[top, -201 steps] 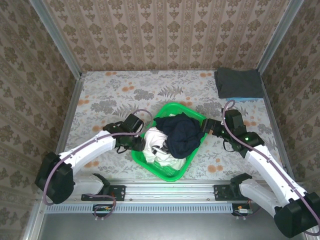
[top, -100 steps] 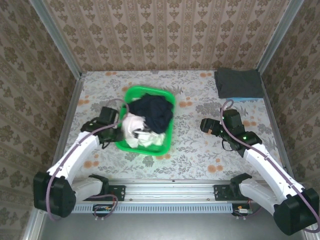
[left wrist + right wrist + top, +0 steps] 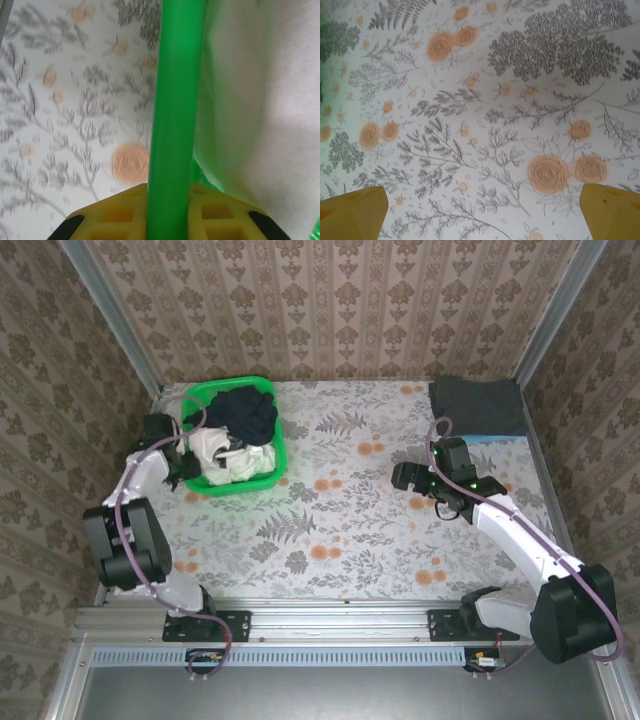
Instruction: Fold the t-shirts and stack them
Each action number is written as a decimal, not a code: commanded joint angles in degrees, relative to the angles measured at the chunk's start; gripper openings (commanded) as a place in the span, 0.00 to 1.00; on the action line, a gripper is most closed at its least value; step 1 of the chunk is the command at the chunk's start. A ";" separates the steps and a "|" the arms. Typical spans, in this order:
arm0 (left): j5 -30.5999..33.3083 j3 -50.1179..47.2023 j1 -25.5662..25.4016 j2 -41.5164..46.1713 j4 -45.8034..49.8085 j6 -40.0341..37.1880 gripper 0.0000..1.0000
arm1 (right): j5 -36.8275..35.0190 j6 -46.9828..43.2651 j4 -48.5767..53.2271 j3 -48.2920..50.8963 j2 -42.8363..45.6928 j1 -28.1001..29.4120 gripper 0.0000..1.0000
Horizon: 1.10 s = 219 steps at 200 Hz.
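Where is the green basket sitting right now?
In the top view, the green basket sits at the table's far left, with the left hand at its left rim.

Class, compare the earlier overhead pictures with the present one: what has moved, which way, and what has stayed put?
The green basket, with the t-shirts in it, went from near centre to the far left corner, pulled by the left gripper, its rim between the jaws. The right gripper stayed open and barely shifted; the folded dark grey t-shirt stayed in the far right corner.
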<state>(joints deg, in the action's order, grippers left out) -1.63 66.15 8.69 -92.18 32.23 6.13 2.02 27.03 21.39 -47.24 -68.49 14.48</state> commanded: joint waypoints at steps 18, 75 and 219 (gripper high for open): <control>0.07 7.18 0.14 1.04 8.64 -1.35 0.88 | 0.57 -2.15 1.72 -2.90 -1.47 -0.79 1.00; 19.18 13.70 -27.21 6.98 16.32 15.77 0.99 | 3.35 -3.18 -0.58 -3.73 -3.63 -3.20 1.00; 16.12 16.21 -30.48 -16.09 10.90 14.97 0.23 | 7.54 -2.26 -0.05 -3.97 -3.07 -5.47 1.00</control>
<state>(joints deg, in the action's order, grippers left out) 13.52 85.14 -27.33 -112.16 43.75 25.10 8.25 24.36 20.32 -49.45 -72.10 9.26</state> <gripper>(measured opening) 0.280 0.999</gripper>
